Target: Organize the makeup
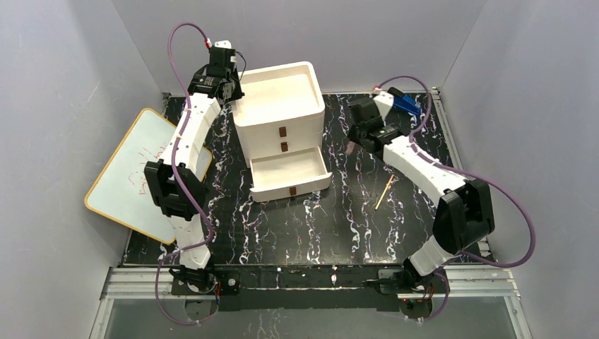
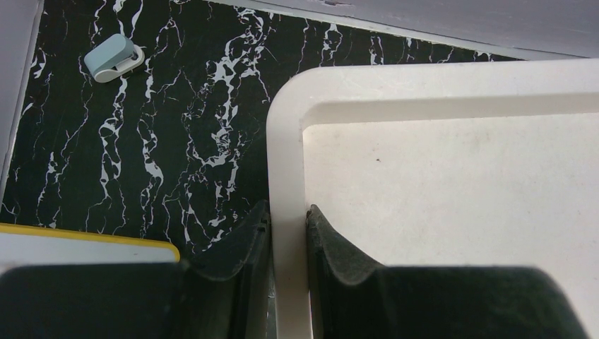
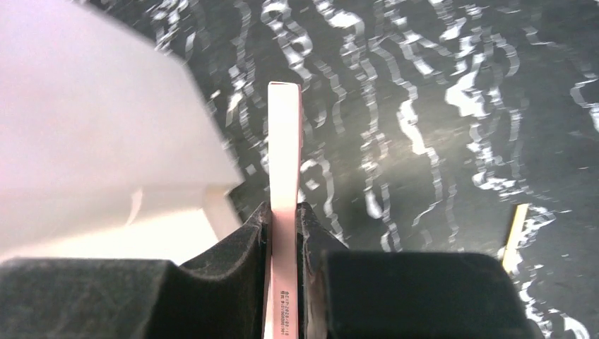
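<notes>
Nearest the bases, the marbled black table (image 1: 318,226) lies between the two arms. The right arm folds sharply at its elbow, then stretches forward and inward toward the white drawer unit (image 1: 279,131). The right gripper (image 3: 284,208) is clamped on a flat pink item (image 3: 284,155), held edge-on and pointing away from the wrist. Only its narrow edge and a strip of small print show, so what kind of makeup it is cannot be told. It hangs above the table just beside the unit's corner, which is blurred in the right wrist view.

A thin stick (image 1: 385,192) lies loose on the table right of the unit, near the right forearm and apart from the gripper. In the right wrist view its lower end is cut off by the gripper body.

The unit's bottom drawer (image 1: 291,189) stands pulled out toward the bases.

The left arm rises along a whiteboard (image 1: 134,176) that overhangs the table's left edge, then bends over to the unit's far left corner. The left gripper (image 2: 288,210) is closed on the rim of the top tray (image 2: 452,85), one finger outside and one inside.

Farther back, a blue object (image 1: 406,104) is half hidden behind the right wrist. A small grey-blue clip-like object (image 2: 113,58) sits in the far left corner, too small to identify.
</notes>
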You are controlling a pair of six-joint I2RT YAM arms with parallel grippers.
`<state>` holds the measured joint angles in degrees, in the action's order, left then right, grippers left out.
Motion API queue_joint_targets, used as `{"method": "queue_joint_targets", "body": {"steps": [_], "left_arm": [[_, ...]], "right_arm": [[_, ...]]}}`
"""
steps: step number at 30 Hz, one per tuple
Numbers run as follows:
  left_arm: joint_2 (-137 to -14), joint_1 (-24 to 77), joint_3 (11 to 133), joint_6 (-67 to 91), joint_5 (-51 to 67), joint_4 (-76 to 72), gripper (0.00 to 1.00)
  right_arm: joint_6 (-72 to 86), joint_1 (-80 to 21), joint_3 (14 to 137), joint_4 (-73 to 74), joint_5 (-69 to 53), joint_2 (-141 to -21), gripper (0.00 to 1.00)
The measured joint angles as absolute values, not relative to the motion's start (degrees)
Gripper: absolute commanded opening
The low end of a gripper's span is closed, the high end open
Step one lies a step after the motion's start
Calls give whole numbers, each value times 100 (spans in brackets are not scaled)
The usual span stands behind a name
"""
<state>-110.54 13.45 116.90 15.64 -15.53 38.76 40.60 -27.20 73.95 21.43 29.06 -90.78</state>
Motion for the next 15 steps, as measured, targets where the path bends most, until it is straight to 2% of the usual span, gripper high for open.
{"method": "queue_joint_targets", "body": {"steps": [4,9,15], "left_arm": [[-11054,1345,11695,1566,-1551,3881,0],[-11054,1345,11695,1570,-1551,3883,0],[-11054,1339,11697,1608,-1540,3883,0]], "right_arm": [[4187,-3385,7669,2335,2899,-9078,11],[4657,-3715,7703,2414,2615,-9078,3],[5505,-4228,7616,2342,2628,-9015,2]]}}
